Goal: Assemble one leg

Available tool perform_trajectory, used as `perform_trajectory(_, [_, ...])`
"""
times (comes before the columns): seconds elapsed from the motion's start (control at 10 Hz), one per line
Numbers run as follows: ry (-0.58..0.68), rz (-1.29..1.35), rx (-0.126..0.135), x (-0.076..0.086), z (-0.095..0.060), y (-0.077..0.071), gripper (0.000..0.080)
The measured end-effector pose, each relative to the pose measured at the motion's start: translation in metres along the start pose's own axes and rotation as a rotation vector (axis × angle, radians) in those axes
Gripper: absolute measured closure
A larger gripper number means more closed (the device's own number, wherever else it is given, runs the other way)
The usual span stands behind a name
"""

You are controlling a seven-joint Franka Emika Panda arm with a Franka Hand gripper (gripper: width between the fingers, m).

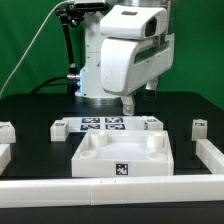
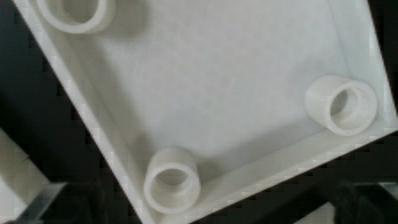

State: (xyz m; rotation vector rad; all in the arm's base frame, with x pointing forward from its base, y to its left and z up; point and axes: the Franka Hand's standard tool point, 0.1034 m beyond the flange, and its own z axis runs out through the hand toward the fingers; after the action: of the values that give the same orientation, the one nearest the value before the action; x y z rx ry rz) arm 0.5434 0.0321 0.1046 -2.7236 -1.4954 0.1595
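Leg (image 1: 200,127): exterior view, small white post on the black table (image 1: 30,115) at the exterior view's right, well apart from the gripper (image 1: 128,106), which hangs above the white tray (image 1: 125,158); its fingers are spread. Wrist view: white tray (image 2: 196,90) interior, three round corner sockets (image 2: 338,105).

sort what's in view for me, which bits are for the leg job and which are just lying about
Job:
leg, exterior view's right
second leg, its left
square top with corner sockets

Lying about:
marker board
white rails along the table's edges
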Motion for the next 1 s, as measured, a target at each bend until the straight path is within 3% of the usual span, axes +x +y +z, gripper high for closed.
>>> perform_trajectory(0.7, [-0.001, 0.000, 0.002, 0.000, 0.001, -0.001, 0.0150])
perform_trajectory(0.8, [0.009, -0.048, -0.009, -0.004, 0.004, -0.002, 0.0150])
perform_trajectory(0.9, [0.045, -0.164, -0.061, -0.012, 0.007, -0.004, 0.0150])
perform_trajectory(1.0, [0.052, -0.241, -0.076, -0.023, 0.013, -0.013, 0.0150])
